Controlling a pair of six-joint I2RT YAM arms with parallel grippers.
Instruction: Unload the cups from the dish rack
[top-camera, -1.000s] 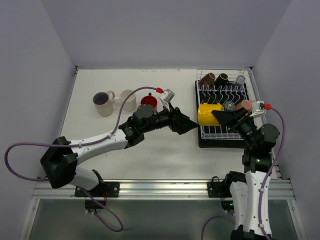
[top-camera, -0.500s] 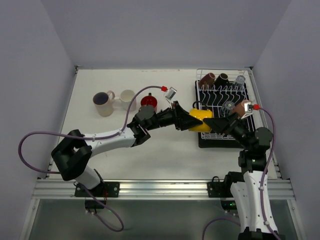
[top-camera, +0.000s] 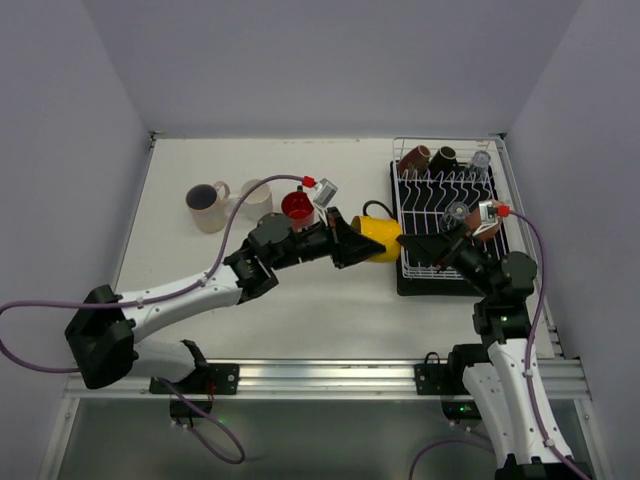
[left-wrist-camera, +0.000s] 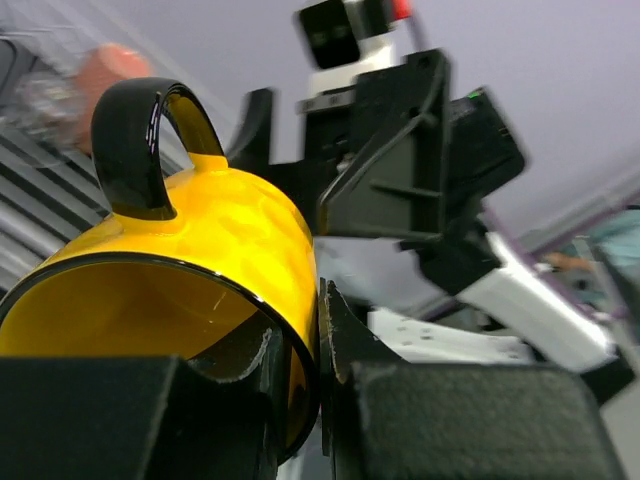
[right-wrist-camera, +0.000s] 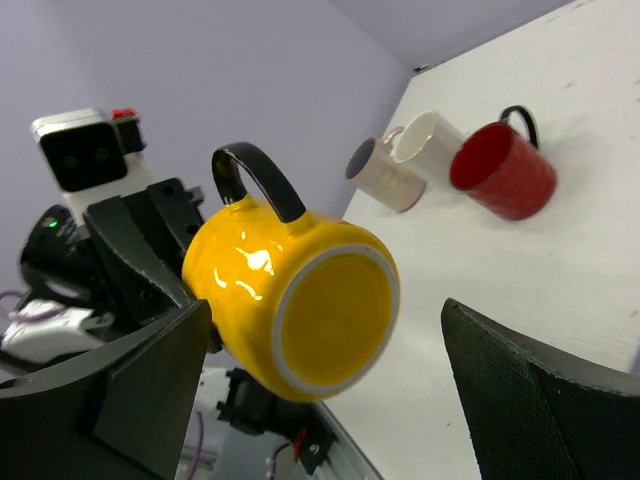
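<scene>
A yellow mug with a black handle hangs on its side just left of the dish rack. My left gripper is shut on its rim, one finger inside the mug and one outside. My right gripper stands open behind the mug's base, its fingers wide of it. In the rack stand a brown mug, a black mug and a clear glass at the back, with another glass mid-rack.
Three mugs stand on the table left of centre: pale with purple inside, white and red. The red mug lies closest to the left arm. The rack sits on a black tray by the right wall.
The yellow mug has passed from my right gripper to my left. The left jaws closed on its rim, the right jaws opened wider, and the mug moved left, off the rack.
</scene>
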